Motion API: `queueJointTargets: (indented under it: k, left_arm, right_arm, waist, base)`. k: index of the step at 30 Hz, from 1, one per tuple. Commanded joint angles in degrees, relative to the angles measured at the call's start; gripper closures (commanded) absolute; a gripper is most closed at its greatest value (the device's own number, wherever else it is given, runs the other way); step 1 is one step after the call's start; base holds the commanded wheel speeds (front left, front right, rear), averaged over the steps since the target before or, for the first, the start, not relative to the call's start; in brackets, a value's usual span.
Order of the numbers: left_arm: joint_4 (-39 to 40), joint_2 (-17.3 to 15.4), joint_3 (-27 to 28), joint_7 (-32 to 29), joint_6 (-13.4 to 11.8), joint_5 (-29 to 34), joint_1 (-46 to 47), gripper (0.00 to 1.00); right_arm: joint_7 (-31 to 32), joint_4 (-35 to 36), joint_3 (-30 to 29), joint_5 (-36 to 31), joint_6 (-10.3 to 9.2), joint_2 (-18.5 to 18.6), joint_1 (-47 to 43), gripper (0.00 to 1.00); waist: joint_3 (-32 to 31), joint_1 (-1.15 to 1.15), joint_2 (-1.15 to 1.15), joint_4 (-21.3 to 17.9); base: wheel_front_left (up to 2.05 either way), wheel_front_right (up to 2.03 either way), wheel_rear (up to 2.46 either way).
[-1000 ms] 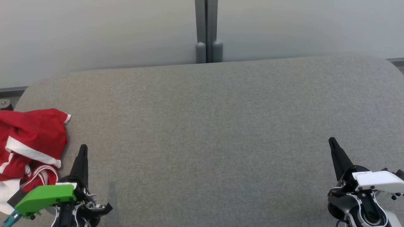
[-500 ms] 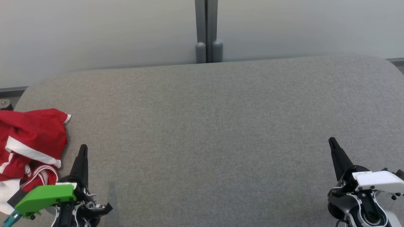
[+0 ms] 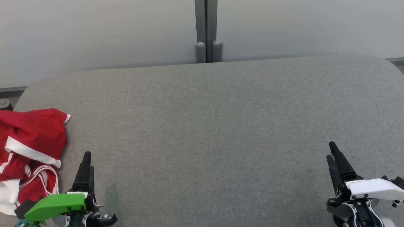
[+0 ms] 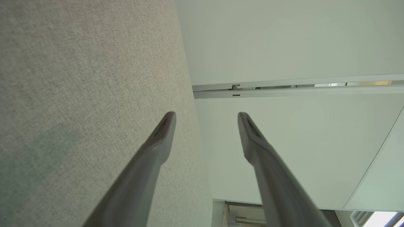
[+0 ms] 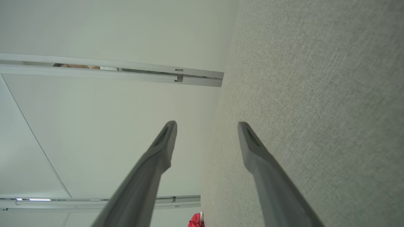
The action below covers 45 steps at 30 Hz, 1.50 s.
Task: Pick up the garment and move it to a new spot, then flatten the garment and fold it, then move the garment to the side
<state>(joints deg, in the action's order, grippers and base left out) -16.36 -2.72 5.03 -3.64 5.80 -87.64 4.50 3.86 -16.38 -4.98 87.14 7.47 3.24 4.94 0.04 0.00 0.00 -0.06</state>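
The garment (image 3: 30,148), red with white stripes and trim, lies crumpled at the left edge of the grey table (image 3: 208,126). A small red bit of the garment (image 5: 196,220) shows at the bottom of the right wrist view. My left gripper (image 3: 86,160) hovers at the lower left, just right of the garment and apart from it. In the left wrist view my left gripper (image 4: 206,118) is open with nothing between its fingers. My right gripper (image 3: 332,151) sits at the lower right, far from the garment. The right wrist view shows my right gripper (image 5: 206,126) open and empty.
A pale wall (image 3: 94,31) with a grey vertical post (image 3: 206,31) runs behind the table's far edge. The table's corners are rounded. A strip of floor (image 3: 12,91) shows at the far left.
Both grippers have opened from shut. Both have drawn back a little toward the bottom of the head view. The garment has not moved.
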Motion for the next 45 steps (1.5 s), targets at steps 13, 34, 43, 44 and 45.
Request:
queueJointTargets:
  k: [13,34,43,44,45]
  left_arm:
    - [0.49,-1.01,-0.61,3.63,0.46,19.57,1.29,0.0]
    - [0.24,-2.29,-4.76,8.04,-1.65,42.81,-0.17,0.0]
    - [-0.74,-3.07,-6.52,9.65,-1.51,49.02,0.32,0.0]
    - [-0.82,-3.2,-6.76,9.84,-1.4,49.64,0.31,0.0]
    - [-0.92,-3.18,-6.81,10.02,-1.4,50.18,0.32,0.0]
  right_arm:
    - [-3.77,2.66,1.57,-18.07,0.01,1.91,1.53,0.0]
    - [-8.19,4.32,3.58,-38.71,0.02,2.45,0.07,0.0]
    - [-9.87,3.76,3.63,-46.15,0.02,2.56,0.45,0.0]
    - [-10.0,3.6,3.88,-46.85,0.02,2.68,0.5,0.0]
    - [-10.19,3.46,4.14,-47.63,0.02,2.86,0.6,0.0]
  waist:
    - [0.06,0.0,0.0,0.13]
    - [-0.02,0.0,0.0,0.11]
    - [-0.07,0.0,0.0,0.16]
    - [-0.08,0.0,0.0,0.19]
    - [-0.08,0.0,0.0,0.22]
  base:
    - [0.0,0.0,0.0]
    - [0.0,0.0,0.0]
    - [0.0,0.0,0.0]
    - [0.0,0.0,0.0]
    - [0.0,0.0,0.0]
